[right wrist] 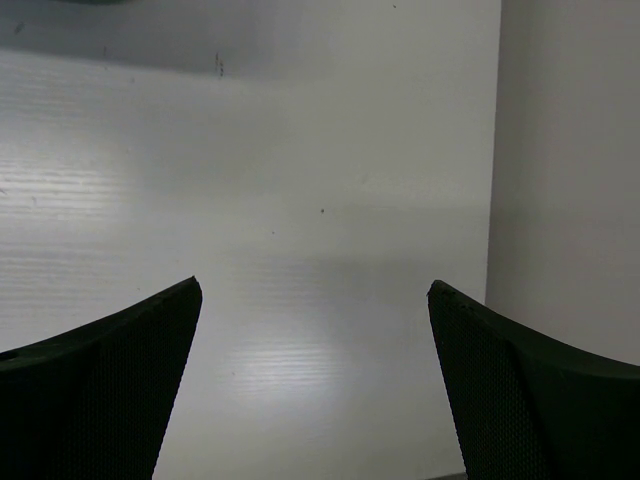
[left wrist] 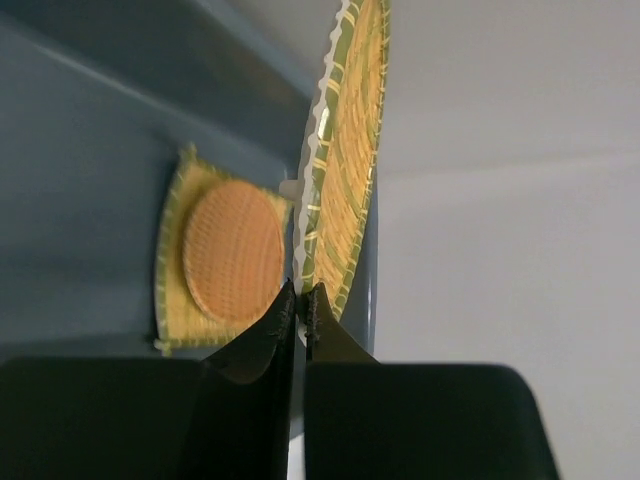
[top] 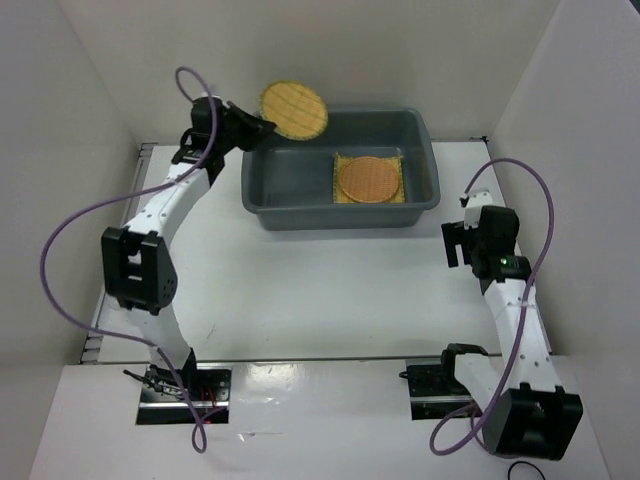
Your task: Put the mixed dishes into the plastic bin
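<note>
The left pincer is closed tight on the rim of a round orange-yellow woven plate, its two dark fingers squeezing the near edge so that only a sliver of a gap shows between them in the left wrist view. There the held plate appears nearly edge-on and upright, while the top view shows its broad face, raised over the far left corner of the grey plastic bin. The bin sits on the far middle of the white table. Inside it, on the right part of its floor, a square yellow grid-patterned mat lies flat, and a second round orange woven plate rests centred on top of that mat, leaving the mat's corners showing. The left part of the bin floor is bare grey plastic. The right pincer is spread wide and holds nothing; it hangs over the plain table near the right wall, to the right of the bin and apart from it.
</note>
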`<action>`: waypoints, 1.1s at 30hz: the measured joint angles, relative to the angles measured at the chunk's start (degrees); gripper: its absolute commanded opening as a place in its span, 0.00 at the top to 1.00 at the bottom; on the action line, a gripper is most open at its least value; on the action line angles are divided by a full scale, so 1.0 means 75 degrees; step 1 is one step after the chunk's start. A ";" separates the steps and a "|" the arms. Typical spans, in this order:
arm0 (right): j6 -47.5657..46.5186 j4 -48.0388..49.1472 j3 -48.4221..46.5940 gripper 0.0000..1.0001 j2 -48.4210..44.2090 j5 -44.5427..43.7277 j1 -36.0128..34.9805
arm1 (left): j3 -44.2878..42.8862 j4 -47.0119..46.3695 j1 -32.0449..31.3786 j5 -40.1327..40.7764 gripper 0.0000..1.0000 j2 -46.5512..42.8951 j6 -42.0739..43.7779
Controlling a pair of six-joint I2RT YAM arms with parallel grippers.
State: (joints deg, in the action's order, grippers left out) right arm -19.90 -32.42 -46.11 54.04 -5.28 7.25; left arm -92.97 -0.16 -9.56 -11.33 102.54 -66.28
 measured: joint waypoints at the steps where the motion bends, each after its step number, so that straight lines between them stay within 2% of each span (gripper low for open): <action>1: -0.0064 0.0067 0.0259 0.02 -0.0291 -0.0189 -0.0044 | -0.0318 0.0102 -0.0146 -0.0210 1.00 0.0367 0.0041; 4: -0.0157 0.0038 0.0717 0.02 -0.1093 -0.0618 -0.0085 | -0.1230 0.0420 -0.0603 -0.0740 1.00 0.1244 0.0216; 7: -0.0227 0.0134 0.0778 0.02 -0.1661 -0.0822 -0.0085 | -0.2678 0.0723 -0.1023 -0.1343 1.00 0.2343 0.0303; 11: -0.0306 0.0344 0.0813 0.02 -0.2031 -0.0921 -0.0149 | -0.5753 0.1629 -0.1492 -0.1801 1.00 0.4313 0.0481; 14: -0.0323 0.0420 0.0839 0.02 -0.2130 -0.1000 -0.0286 | -0.9346 0.2801 -0.1751 -0.1932 1.00 0.6391 0.0557; 16: -0.0335 0.0446 0.0866 0.02 -0.2168 -0.1023 -0.0364 | -1.0354 0.2975 -0.1839 -0.2101 1.00 0.7195 0.0318; 21: -0.0338 0.0475 0.0956 0.02 -0.2270 -0.1046 -0.0484 | -1.1077 0.3722 -0.1848 -0.2232 1.00 0.8276 -0.0093; 24: -0.0338 0.0507 0.0956 0.02 -0.2288 -0.1052 -0.0490 | -1.1127 0.3998 -0.1824 -0.2256 1.00 0.8778 -0.0379; 33: -0.0338 0.0542 0.0956 0.02 -0.2241 -0.1061 -0.0551 | -1.1135 0.4284 -0.1772 -0.2238 1.00 0.9334 -0.0807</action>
State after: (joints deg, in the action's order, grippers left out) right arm -22.44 -28.36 -38.94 37.23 -13.23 3.11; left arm -176.48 31.97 -22.85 -28.12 172.55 -72.34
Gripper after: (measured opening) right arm 0.982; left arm 0.024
